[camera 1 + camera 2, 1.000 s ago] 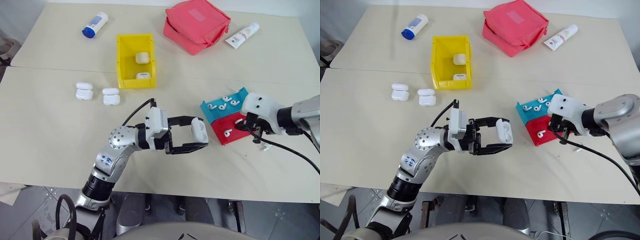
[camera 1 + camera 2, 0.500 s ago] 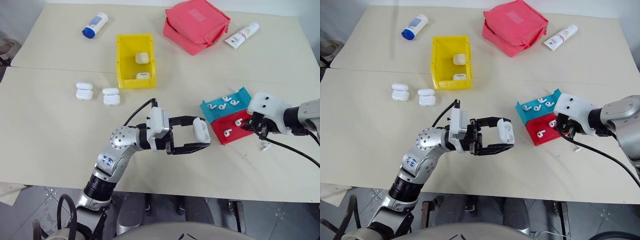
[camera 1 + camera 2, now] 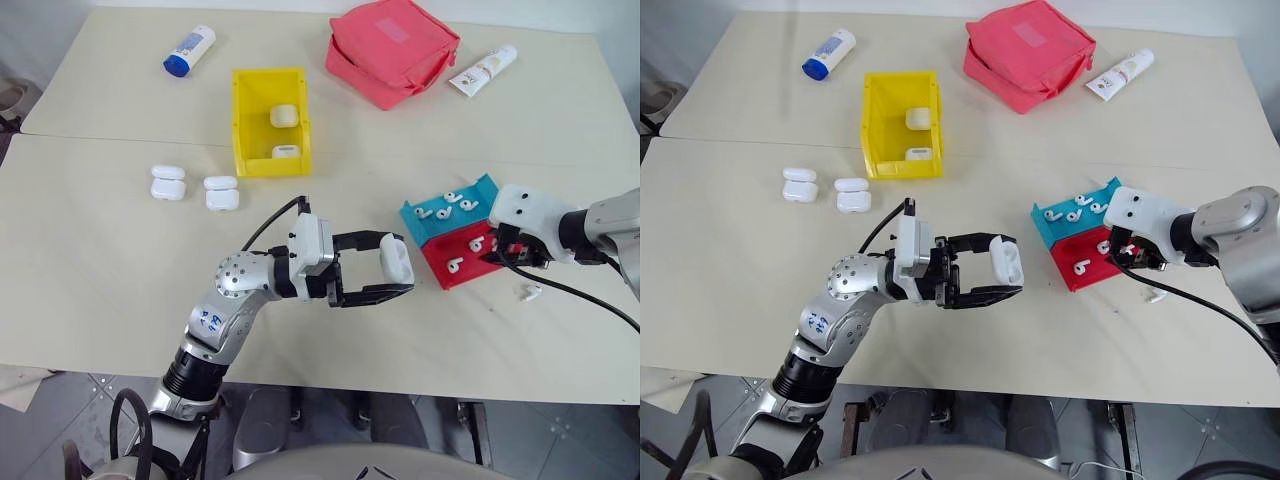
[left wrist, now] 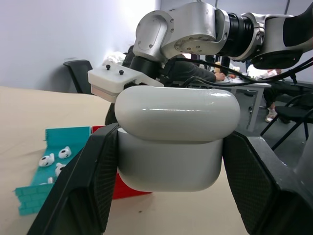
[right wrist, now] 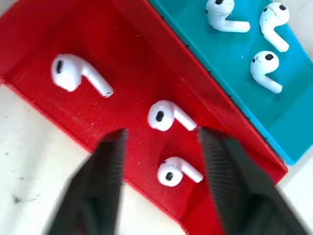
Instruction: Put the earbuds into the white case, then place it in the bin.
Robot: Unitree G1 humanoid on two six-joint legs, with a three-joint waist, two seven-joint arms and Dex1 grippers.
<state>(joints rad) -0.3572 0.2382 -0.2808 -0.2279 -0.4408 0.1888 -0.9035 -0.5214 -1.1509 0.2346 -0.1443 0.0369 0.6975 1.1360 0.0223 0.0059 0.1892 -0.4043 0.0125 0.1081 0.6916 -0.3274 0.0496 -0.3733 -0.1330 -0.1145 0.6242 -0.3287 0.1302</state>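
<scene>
My left gripper [image 3: 393, 268] is shut on the white case [image 4: 176, 142], holding it upright above the table's middle. The case's lid sits on top. Right of it stands a red tray [image 3: 445, 250] with earbuds [image 5: 164, 116] in it. My right gripper [image 5: 162, 136] hovers open just over that tray, its fingers either side of two earbuds. Behind it a teal tray [image 3: 425, 228] holds several more earbuds [image 3: 444, 212]. One earbud [image 3: 528, 293] lies on the table right of the red tray. The yellow bin [image 3: 243, 120] stands at the back left with two cases [image 3: 284, 115] inside.
Two more white cases [image 3: 168, 182] [image 3: 222, 192] lie left of the bin's front. A pink pouch [image 3: 392, 50] and a white tube [image 3: 484, 70] sit at the back right. A white bottle with a blue cap [image 3: 190, 50] lies at the back left.
My right gripper's fingers have opened over the red tray. The left gripper and the case have stayed put.
</scene>
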